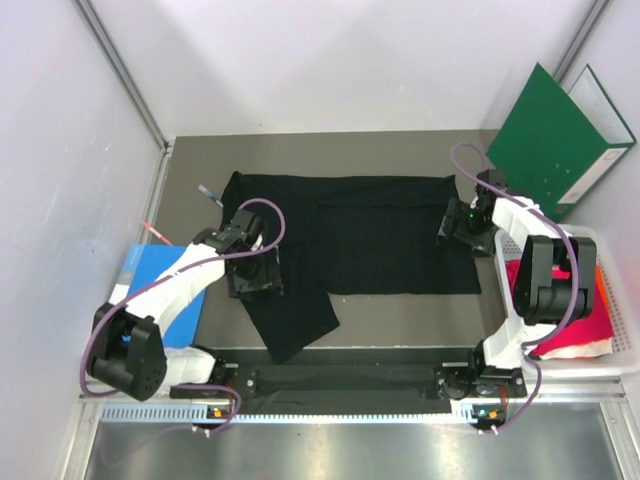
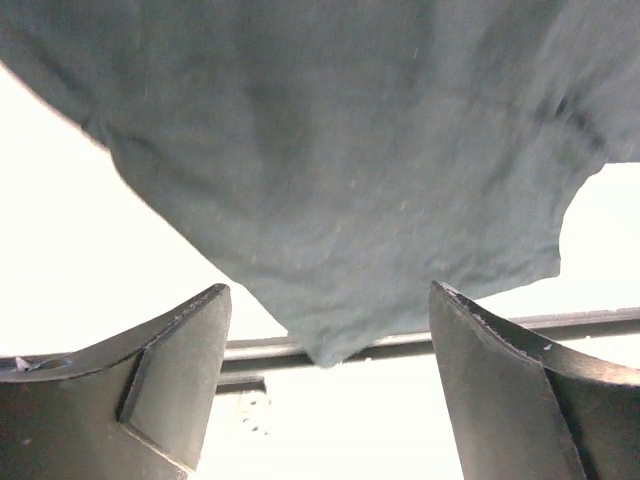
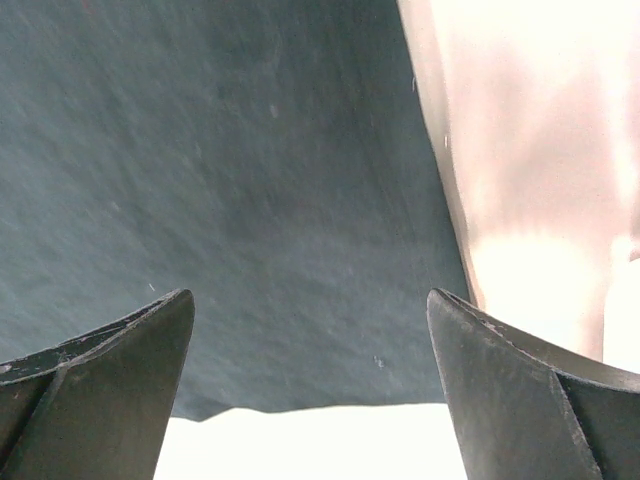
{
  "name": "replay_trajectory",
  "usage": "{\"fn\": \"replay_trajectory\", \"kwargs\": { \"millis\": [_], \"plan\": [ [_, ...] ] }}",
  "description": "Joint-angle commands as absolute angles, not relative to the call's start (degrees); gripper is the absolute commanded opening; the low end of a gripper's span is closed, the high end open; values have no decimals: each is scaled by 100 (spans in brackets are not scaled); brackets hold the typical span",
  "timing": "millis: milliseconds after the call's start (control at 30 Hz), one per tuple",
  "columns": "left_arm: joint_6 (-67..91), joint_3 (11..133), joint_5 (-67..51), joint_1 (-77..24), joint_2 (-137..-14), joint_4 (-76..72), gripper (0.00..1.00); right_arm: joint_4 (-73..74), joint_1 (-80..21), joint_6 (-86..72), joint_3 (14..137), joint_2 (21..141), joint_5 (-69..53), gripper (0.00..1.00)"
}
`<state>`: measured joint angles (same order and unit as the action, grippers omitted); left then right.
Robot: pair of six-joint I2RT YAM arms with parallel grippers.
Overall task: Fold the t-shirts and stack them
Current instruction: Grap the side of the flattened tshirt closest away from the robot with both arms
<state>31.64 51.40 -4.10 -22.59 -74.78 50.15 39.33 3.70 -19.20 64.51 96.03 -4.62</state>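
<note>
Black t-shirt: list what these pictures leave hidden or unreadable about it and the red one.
- Black t-shirt: the part under the left gripper, top view, is covered by it.
- Same shirt, both wrist views: cut off by frame edges; background overexposed.
- Magenta-red t-shirt: partly behind the right arm; folded or not, unclear.

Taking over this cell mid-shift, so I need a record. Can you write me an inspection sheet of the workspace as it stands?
Surface: grey table, partly covered by cloth.
Job's things: black t-shirt spread out, apparently partly folded; magenta-red shirt in the white basket at right.
Clutter: green folder leaning at back right; blue folder under the left arm; red pen beside it.
Hands: left hand open, holding nothing; right hand open over the black cloth.
Cables: purple cable looped along each arm.
Surroundings: white walls; metal rails and front beam.
</note>
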Motion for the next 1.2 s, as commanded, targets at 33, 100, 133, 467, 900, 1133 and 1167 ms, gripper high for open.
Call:
{"fn": "replay_trajectory", "kwargs": {
  "millis": [33,100,133,467,900,1133,1167],
  "plan": [
    [3042,5071,-554,-2294,-7180,5379,87,4561,343,-1819,6450,9263,150,99],
    [2954,5228,-554,-2364,-7277,5414,90,4553,98,-1706,6556,9299,27,100],
    [2892,5299,-545,-2425,-7338,5440,91,4579,44,-1662,6713,9316,35,100],
    [2690,6011,-176,-3655,-8172,5914,94,5080,-2862,-862,7339,9211,1792,100],
    [2900,6302,272,-5273,-8806,6021,95,5450,-2849,-1916,6988,9501,1992,98],
    [2971,6740,518,-5651,-9184,6169,94,5325,-2400,-2012,7558,9430,1099,97],
    [2945,6889,562,-5677,-9211,6213,95,5335,-2399,-2143,7611,9448,933,97]
  ]
}}
